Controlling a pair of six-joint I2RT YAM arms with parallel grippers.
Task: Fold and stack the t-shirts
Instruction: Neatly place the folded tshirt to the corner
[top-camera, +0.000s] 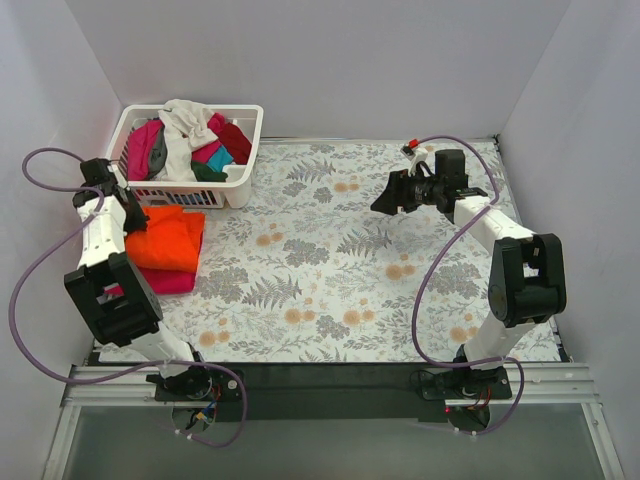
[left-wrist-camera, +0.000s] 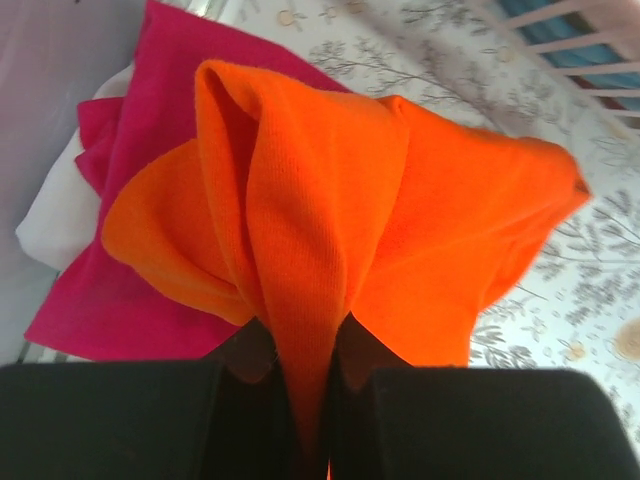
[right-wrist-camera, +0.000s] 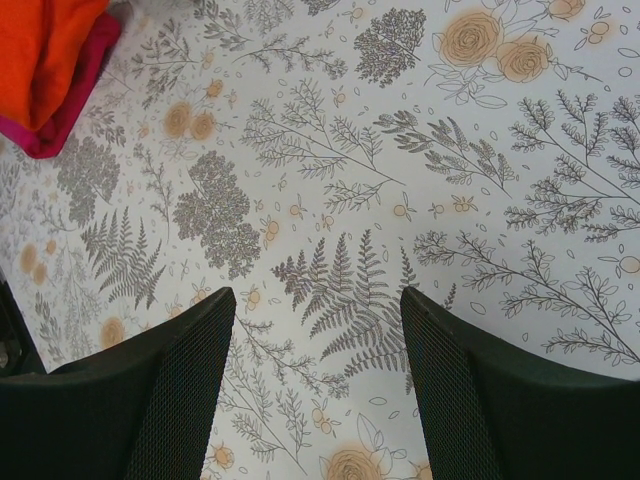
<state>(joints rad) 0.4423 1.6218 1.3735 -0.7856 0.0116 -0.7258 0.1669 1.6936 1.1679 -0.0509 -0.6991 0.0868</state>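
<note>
Left wrist view shows you the left gripper (left-wrist-camera: 315, 410) clamped tight on a pinched fold of the one orange t-shirt (left-wrist-camera: 400, 220). It drapes from the jaws over the one magenta-pink t-shirt (left-wrist-camera: 120, 290), and a white cloth (left-wrist-camera: 50, 215) peeks out beneath at the edge. Your right gripper (right-wrist-camera: 318, 340) hangs over the flowered tablecloth (right-wrist-camera: 470, 180), jaws wide apart and holding nothing. From the top camera you see that stack at the table's left side, just before one white basket (top-camera: 243, 178) in the far left corner. Its heap is too tangled to count; a white shirt (top-camera: 185, 125), dark red shirt (top-camera: 235, 140) and teal shirt (top-camera: 213, 157) show
</note>
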